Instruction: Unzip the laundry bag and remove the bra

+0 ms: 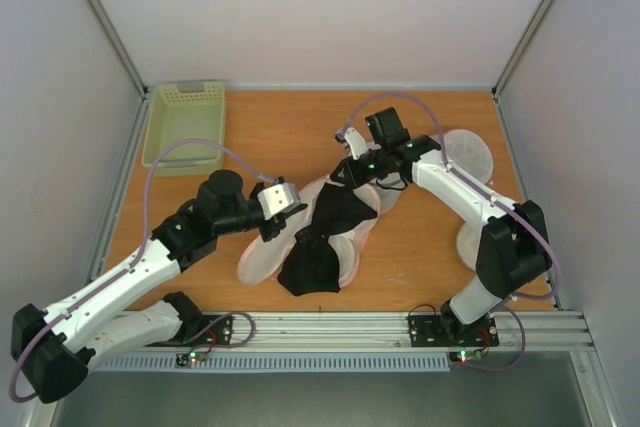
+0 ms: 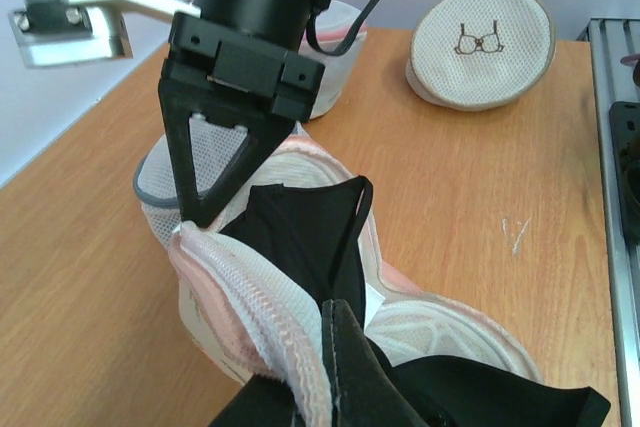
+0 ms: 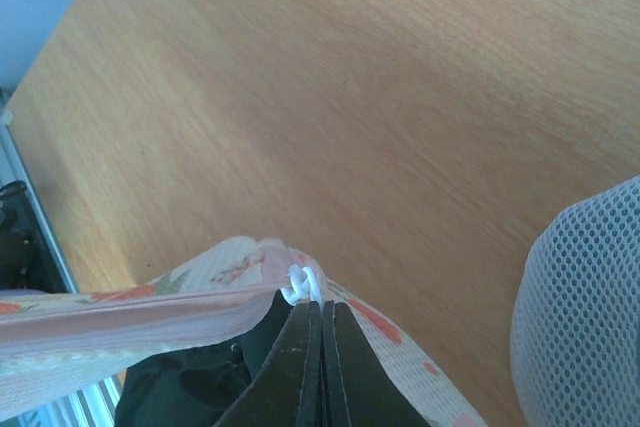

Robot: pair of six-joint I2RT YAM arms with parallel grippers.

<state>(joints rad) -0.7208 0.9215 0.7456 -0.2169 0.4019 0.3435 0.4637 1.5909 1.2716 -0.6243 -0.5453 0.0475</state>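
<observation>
Laundry bag (image 1: 258, 252), the flat beige printed pouch with pink trim and pale mesh inside, lies open in the middle of the wooden table (image 1: 290, 137), small black bra (image 1: 318, 252) draped over it and spilling out the near end. Right gripper (image 3: 320, 309) is clamped tight on the pink far edge, left gripper (image 1: 275, 222) pinched closed on the mesh rim. Round white mesh bags (image 1: 468, 154) sit to the right, pale green plastic basket (image 1: 185, 122) far left.

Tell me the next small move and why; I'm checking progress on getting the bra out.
Probably open the left hand, shut on the laundry bag rim, and regrip the bag's flap: the bag gapes, the bra lies exposed, the right hand grips the other rim.
</observation>
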